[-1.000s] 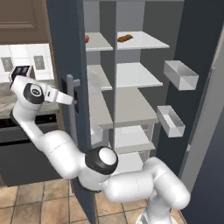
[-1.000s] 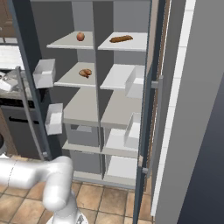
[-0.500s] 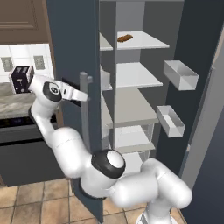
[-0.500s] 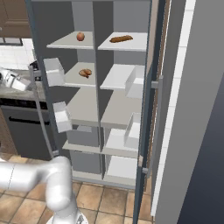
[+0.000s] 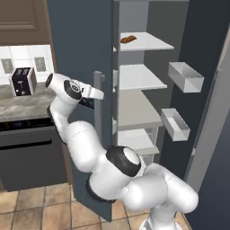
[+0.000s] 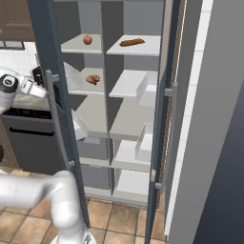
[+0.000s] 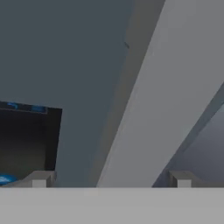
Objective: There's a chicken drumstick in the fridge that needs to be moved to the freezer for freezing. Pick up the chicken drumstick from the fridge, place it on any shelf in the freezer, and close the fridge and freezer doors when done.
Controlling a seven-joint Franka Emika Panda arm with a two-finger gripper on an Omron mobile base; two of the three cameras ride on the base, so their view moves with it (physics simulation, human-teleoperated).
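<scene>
Tool (image 7: pixel 109 179) open, straddling freezer door handle (image 7: pixel 144 109)

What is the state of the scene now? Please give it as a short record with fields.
gripper: open, the bar handle between its jaws
left door: partly open, bears the dark panel
right door: wide open
chicken drumstick: left compartment, second shelf from top
apple: left top shelf
brown stick food: right top shelf

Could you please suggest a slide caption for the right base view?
Open slate-blue unit: chicken drumstick on a left-side shelf, apple above it, arm at the left door's handle.
</scene>
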